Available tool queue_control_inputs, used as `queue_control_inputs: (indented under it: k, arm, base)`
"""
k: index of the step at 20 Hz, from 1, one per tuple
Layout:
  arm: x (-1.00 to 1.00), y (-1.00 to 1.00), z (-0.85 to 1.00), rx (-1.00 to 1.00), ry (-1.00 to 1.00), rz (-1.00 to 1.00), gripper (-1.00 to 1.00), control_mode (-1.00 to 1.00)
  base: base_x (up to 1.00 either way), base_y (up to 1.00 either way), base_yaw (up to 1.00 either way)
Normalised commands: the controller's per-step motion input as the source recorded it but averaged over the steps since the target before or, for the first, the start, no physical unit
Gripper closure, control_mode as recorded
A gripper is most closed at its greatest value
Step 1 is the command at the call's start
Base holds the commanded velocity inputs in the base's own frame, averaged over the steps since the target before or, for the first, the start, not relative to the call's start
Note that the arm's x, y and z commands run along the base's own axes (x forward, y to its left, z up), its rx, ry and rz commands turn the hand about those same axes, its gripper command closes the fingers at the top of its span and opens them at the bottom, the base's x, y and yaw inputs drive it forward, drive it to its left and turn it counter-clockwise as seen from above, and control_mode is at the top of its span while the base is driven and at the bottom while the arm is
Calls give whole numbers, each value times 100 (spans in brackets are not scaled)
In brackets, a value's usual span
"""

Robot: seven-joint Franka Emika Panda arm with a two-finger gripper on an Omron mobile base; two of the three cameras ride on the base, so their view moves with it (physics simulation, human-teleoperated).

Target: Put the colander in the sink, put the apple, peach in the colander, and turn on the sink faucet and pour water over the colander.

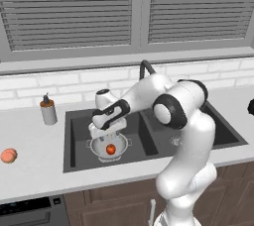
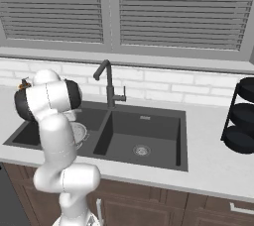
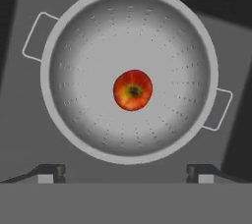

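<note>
We see a grey soap dispenser upright on the counter against white tiles. A dark tiered rack stands far right.

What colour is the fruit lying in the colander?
Red with yellow-orange patches: the apple, clearest in the hand view.

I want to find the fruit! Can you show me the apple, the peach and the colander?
apple (image 3: 132, 90): hand view, middle of its red skin.
peach (image 1: 8, 155): left base view, its middle, on the counter.
colander (image 3: 88, 46): hand view, inner wall with holes.
</note>
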Motion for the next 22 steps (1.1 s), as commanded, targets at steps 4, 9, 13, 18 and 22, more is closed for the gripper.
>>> queue_control_inputs:
  k: [4, 9, 13, 18, 22]
  arm:
    - [-94, 4, 85, 0, -10, 0, -100, -100]
    - [-77, 19, 86, 2, -17, 0, -100, -100]
    - [-22, 36, 75, 2, -7, 2, -100, -100]
    - [-15, 45, 44, 5, -3, 12, -100, -100]
    - [0, 56, 5, 8, 0, 28, -100, -100]
  base:
    - [0, 0, 0]
    - [0, 0, 0]
    - [0, 0, 0]
    - [0, 0, 0]
    - [0, 0, 0]
